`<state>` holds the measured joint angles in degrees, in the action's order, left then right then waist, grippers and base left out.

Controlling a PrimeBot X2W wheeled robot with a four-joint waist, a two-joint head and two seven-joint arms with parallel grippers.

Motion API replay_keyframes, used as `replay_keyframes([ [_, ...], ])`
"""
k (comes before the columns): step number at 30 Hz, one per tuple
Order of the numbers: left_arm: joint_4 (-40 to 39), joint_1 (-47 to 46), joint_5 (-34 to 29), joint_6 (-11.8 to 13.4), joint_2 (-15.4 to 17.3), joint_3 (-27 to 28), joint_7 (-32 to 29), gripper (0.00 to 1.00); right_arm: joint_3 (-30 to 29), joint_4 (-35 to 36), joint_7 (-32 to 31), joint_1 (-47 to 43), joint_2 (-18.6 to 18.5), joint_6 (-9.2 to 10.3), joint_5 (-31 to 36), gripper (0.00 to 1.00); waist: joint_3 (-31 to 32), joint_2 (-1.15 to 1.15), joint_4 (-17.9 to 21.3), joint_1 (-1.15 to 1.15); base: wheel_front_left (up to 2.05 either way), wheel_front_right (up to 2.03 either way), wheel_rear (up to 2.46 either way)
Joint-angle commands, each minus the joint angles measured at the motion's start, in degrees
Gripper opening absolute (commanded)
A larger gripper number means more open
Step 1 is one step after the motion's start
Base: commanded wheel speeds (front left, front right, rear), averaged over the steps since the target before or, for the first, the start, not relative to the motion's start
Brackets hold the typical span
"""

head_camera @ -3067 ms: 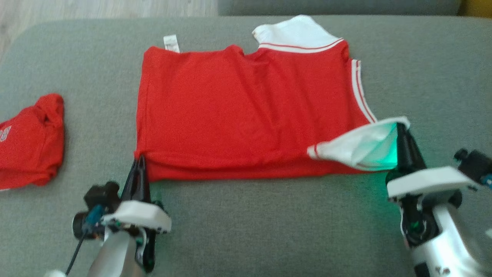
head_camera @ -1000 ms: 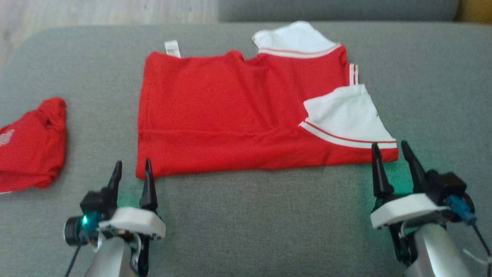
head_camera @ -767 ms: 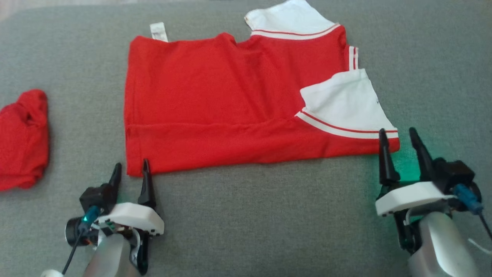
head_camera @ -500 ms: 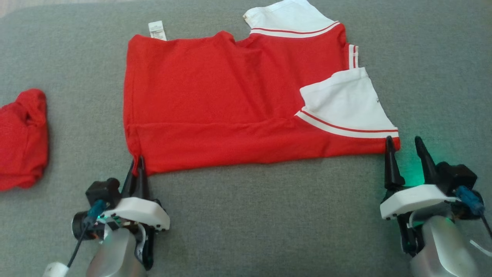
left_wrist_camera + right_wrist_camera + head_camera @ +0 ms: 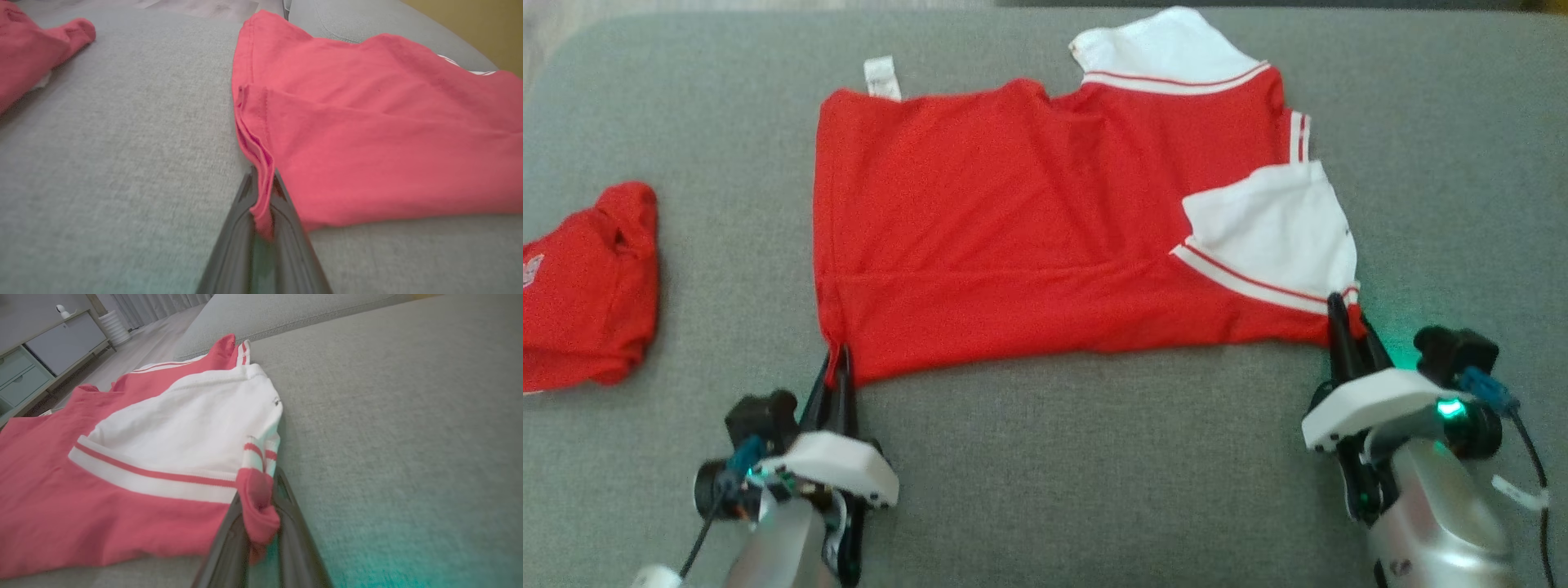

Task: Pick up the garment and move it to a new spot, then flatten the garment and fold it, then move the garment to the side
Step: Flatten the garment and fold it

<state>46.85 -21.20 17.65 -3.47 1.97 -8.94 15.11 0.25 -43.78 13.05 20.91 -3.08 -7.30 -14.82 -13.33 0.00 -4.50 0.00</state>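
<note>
Both near corners gripped: left gripper (image 5: 837, 363) has its fingers (image 5: 235, 228) pinched together on the near left corner of the red T-shirt (image 5: 1013, 220), with the layered hem (image 5: 255, 151) caught between the tips. The right gripper (image 5: 1346, 318) is clamped on the near right corner, with red cloth bunched between its fingers just below the striped cuff (image 5: 259, 455). The shirt lies mostly flat on the grey sofa cushion (image 5: 1094, 474), spreading away from both sets of tips, near edge running between them. A white sleeve (image 5: 1270, 224) is folded over the red body just beyond the right tips; the other white sleeve (image 5: 1160, 45) is at the far edge. A white label (image 5: 882, 77) sticks out at the far left corner. A second red garment (image 5: 588, 286) lies crumpled well outboard of the left fingers, apart from the shirt.
</note>
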Motion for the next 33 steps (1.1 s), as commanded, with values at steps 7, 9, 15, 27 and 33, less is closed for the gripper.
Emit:
replay_keyframes([
  [7, -2.42, 7.54, -1.51, 0.72, 0.91, 3.46, -0.11, 0.00, -0.15, 1.63, 1.69, -7.19, -2.19, -0.19, -3.71, 0.00, 7.31, 0.00, 1.22, 0.00, 0.00, 0.00, 0.00],
  [9, -2.33, 9.44, -1.74, 0.79, 0.91, 3.90, -0.11, 0.00, 0.57, 3.56, 1.79, -9.84, -2.53, -0.19, -4.58, 0.00, 8.60, 0.00, 1.66, 0.00, 0.00, 0.00, 0.00],
  [15, -2.52, 11.91, -1.32, 1.02, 0.91, 4.36, -0.11, 1.00, 1.28, 10.00, 1.88, -15.22, -2.79, -0.19, -6.74, 1.00, 9.07, 0.00, 1.97, 0.00, 0.00, 0.00, 0.00],
  [27, -2.71, -16.36, -4.20, -2.68, 11.26, 2.53, -10.01, 1.00, 2.31, 18.68, -1.56, -1.07, -2.98, -0.19, -0.41, 1.00, -2.62, 0.00, 0.31, 0.00, 0.00, 0.00, 0.00],
  [33, -0.46, -26.13, 1.53, -3.97, 15.23, -2.35, -20.68, 1.00, 4.77, 19.04, -2.62, 7.39, -2.31, -0.19, 0.14, 1.00, -8.84, 0.00, 1.12, 0.00, 0.00, 0.00, 0.00],
])
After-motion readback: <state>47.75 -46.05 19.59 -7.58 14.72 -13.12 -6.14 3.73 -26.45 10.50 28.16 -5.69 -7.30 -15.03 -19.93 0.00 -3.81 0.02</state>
